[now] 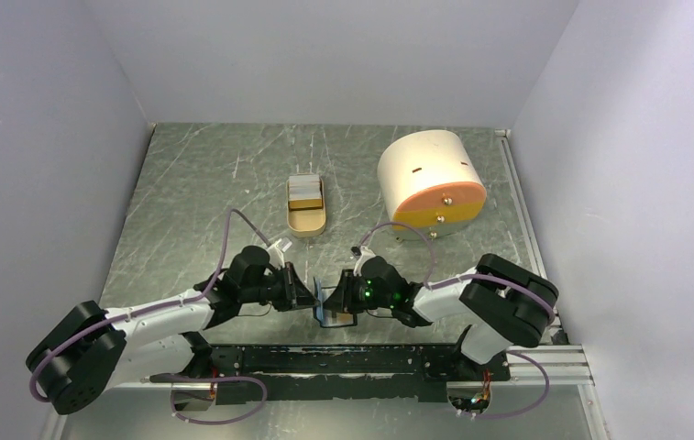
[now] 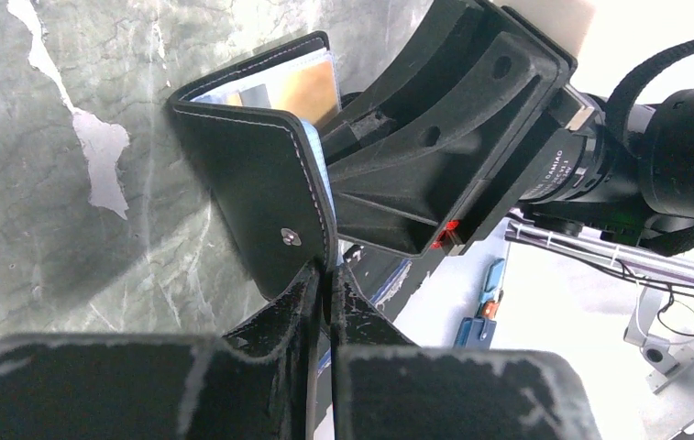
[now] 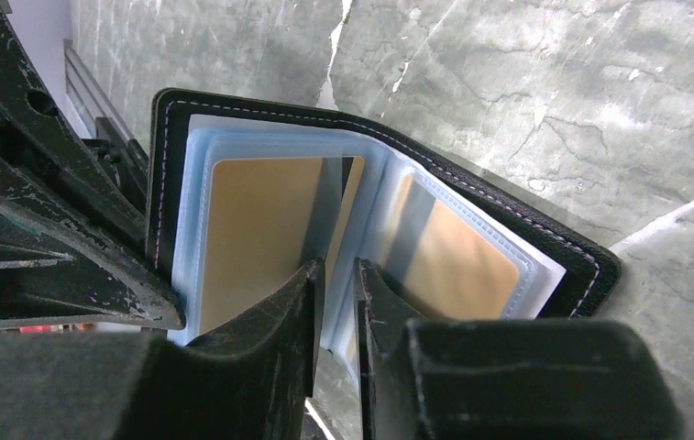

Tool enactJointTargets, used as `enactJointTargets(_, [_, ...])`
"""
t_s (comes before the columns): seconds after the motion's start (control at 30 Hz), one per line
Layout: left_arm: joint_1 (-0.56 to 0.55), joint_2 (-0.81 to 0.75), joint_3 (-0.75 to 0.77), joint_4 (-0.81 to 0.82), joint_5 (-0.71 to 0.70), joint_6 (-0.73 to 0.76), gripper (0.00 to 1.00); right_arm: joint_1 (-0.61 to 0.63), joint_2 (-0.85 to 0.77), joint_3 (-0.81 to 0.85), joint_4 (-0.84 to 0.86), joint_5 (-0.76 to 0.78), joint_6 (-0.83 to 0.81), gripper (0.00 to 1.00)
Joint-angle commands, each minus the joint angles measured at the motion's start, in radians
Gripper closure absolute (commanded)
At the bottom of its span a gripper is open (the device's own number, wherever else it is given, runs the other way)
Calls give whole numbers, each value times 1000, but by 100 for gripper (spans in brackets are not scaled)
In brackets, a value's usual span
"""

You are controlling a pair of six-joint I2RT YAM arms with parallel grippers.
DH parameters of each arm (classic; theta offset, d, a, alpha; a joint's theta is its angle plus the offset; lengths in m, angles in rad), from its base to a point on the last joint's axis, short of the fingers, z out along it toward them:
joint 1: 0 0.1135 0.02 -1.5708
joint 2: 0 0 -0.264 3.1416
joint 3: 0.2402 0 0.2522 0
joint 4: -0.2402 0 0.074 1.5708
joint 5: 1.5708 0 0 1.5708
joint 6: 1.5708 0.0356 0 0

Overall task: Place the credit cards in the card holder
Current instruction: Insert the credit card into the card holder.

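Grey, marbled sheet with pale scratches and scuffs makes the table (image 1: 214, 174), closed in by plain pale lilac walls (image 1: 49, 137) on the left, back and right. A silver rail (image 1: 524, 211) runs down its right edge. At the middle of the top view stands a tan tray (image 1: 307, 233) with whitish cards (image 1: 305, 188) lying in its far end. To the upper right, well apart from the tray, sits a big cream-and-orange drum (image 1: 430, 179). The black wallet (image 1: 335, 310) is in the lower middle of that view, open between the two arms just above the near edge. The left gripper (image 2: 326, 275) has its fingers pressed together on the edge of the wallet's outer flap, near the metal snap. In the right wrist view the blue-grey pockets fan open, an orange card (image 3: 251, 229) showing in the left one and another (image 3: 457, 261) in the right. The right gripper (image 3: 335, 284) reaches in at the fold, its fingers a narrow gap apart on either side of a pocket leaf. Whether they actually squeeze that leaf cannot be told.
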Motion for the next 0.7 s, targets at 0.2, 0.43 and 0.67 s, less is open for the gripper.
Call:
enactJointTargets(0.2, [-7,62,77,-118,-92,32,91,6,-109,-20,-209,99,-53,69])
enactJointTargets(0.43, [-15,72,103,-183,-128,43,85,6,-153,-24,-254,139,-61,65])
enactJointTargets(0.67, [-17,107,102,-122,-99,43,78,8,-74,-19,-189,99,-49,67])
